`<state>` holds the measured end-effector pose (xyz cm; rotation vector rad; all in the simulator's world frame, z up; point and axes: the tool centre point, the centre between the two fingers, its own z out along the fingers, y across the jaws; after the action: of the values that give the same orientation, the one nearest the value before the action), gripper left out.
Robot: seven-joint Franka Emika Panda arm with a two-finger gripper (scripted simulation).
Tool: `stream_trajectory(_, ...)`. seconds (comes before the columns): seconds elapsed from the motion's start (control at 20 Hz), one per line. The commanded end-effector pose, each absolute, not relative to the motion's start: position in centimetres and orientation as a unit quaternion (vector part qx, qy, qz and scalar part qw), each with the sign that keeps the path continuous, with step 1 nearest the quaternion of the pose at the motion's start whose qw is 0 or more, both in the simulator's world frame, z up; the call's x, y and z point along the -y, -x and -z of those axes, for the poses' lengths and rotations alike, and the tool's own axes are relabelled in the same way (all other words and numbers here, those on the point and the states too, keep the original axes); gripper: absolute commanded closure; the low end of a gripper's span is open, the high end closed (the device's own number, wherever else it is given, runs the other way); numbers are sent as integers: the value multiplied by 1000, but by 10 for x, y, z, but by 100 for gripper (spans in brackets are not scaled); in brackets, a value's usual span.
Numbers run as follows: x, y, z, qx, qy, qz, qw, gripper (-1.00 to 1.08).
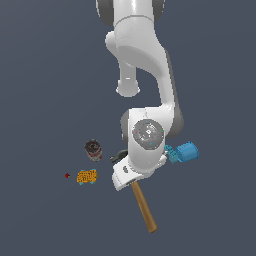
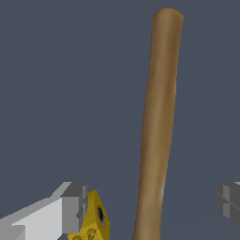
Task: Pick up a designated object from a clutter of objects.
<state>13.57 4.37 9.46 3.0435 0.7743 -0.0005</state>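
Gripper point(image 2: 151, 206) wide open, holding nothing, astride hammer point(image 2: 159, 122) handle; yellow cube point(image 2: 96, 220) beside one finger could snag the closing.

Hammer point(image 1: 144, 210): long light-brown wooden handle seen lying flat on dark floor, running diagonally in exterior view, free end toward lower right; dark head partly showing at gripper's left side. In wrist view the handle point(image 2: 158, 126) is seen as a rounded, smooth shaft. Clutter: dark red-brown can point(image 1: 93, 150) upright, left of arm; orange-yellow block point(image 1: 86, 176) just below it; blue mug-like piece point(image 1: 186, 152) at exterior view's right; yellow block point(image 2: 93, 220) seen beside handle.
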Motion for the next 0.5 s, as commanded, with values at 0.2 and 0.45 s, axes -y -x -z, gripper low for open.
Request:
stream_trajectory(0.2, -46, -137, -87, -253, -967, 1, 0, -92)
stream_trajectory(0.45, -46, -137, -77, -253, -967, 0, 0, -92)
